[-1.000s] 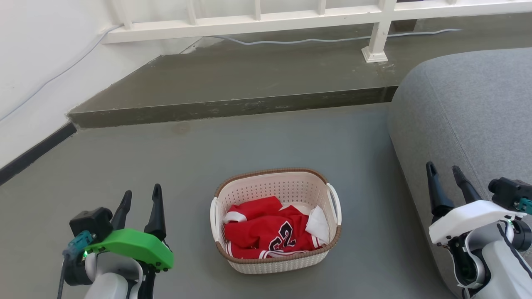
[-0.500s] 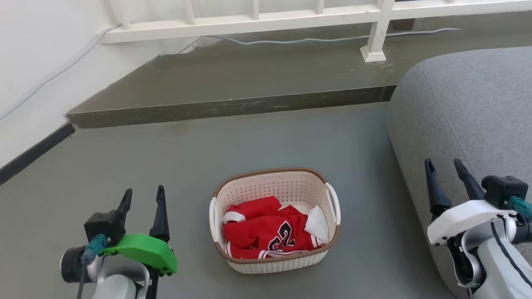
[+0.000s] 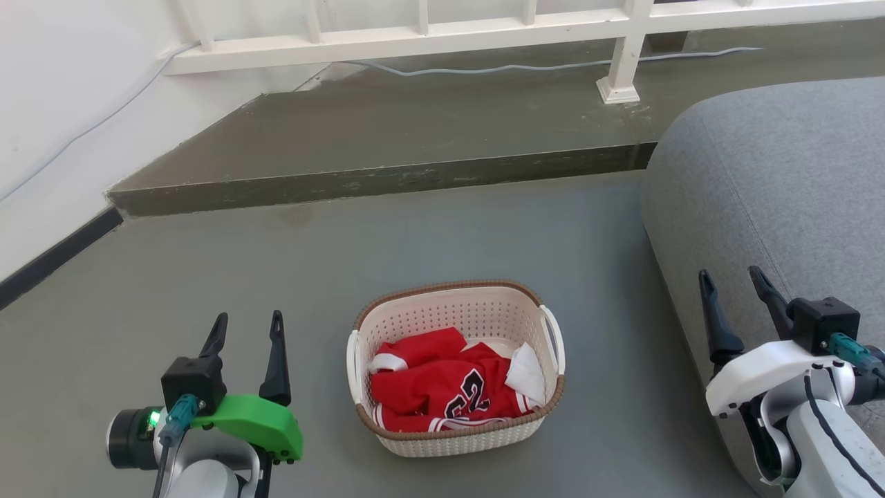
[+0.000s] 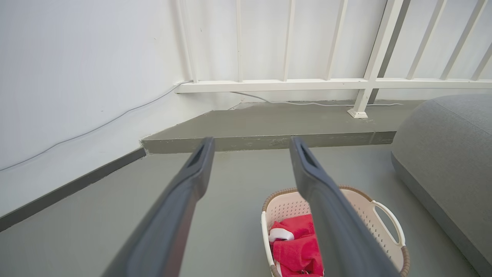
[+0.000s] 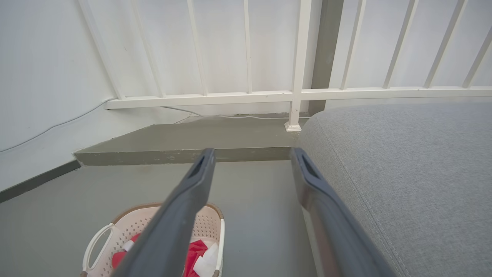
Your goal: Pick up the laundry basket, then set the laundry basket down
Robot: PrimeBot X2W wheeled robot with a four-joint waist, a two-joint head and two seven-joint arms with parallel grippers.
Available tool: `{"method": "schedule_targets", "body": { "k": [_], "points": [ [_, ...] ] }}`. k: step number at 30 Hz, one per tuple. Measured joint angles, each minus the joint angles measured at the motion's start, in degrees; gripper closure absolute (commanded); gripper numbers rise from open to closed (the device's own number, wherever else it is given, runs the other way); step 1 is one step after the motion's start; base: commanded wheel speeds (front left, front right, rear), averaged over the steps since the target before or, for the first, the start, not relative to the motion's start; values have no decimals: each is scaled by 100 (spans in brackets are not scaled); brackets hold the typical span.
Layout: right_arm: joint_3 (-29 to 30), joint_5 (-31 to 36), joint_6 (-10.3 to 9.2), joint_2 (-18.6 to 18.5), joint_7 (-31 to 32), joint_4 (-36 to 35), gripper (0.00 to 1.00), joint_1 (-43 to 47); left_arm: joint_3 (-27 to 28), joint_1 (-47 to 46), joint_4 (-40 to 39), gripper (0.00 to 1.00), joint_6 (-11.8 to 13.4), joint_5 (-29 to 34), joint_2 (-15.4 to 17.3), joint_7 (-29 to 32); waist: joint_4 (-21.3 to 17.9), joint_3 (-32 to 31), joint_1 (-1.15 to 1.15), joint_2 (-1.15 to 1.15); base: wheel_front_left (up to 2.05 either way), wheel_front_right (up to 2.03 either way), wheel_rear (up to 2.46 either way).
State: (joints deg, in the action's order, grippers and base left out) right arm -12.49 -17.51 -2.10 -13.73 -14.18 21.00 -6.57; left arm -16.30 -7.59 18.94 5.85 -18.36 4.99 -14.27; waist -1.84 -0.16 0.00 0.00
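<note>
The basket [image 3: 442, 315] stands on the grey floor [image 3: 484, 228], in the lower middle of the head view, between the two grippers and touching neither. It holds a crumpled red jersey [image 3: 429, 387] with white trim and a dark number, plus a white cloth [image 3: 529, 370] at its right side. A brown rim runs all round it, and a white handle shows on each short side. The left gripper [image 3: 249, 317] hovers to the basket's left, apart from it, jaws spread and empty. The right gripper [image 3: 729, 274] hovers well to the right, seen against the side of a grey sofa [image 3: 781, 173], jaws likewise spread with nothing between them. Beyond the basket a low step [image 3: 387, 131] rises to a white railing [image 3: 415, 31], with a cable [image 3: 484, 68] trailing along its foot. In both wrist views the basket lies low, partly behind one finger.
</note>
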Motion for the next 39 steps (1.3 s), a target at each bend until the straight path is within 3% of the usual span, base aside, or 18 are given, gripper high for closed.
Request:
{"method": "schedule_targets", "body": {
  "k": [29, 39],
  "points": [
    [125, 45, 156, 67, 0, 155, 0, -1, 81, 0, 172, 0, 27, 67, -68, 0, 25, 39, 0, 0, 0, 0, 0],
    [226, 45, 211, 47, 0, 108, 0, -136, 8, -15, 60, 0, 27, 134, -97, 0, 50, 400, 0, 0, 0, 0, 0]
  ]
}}
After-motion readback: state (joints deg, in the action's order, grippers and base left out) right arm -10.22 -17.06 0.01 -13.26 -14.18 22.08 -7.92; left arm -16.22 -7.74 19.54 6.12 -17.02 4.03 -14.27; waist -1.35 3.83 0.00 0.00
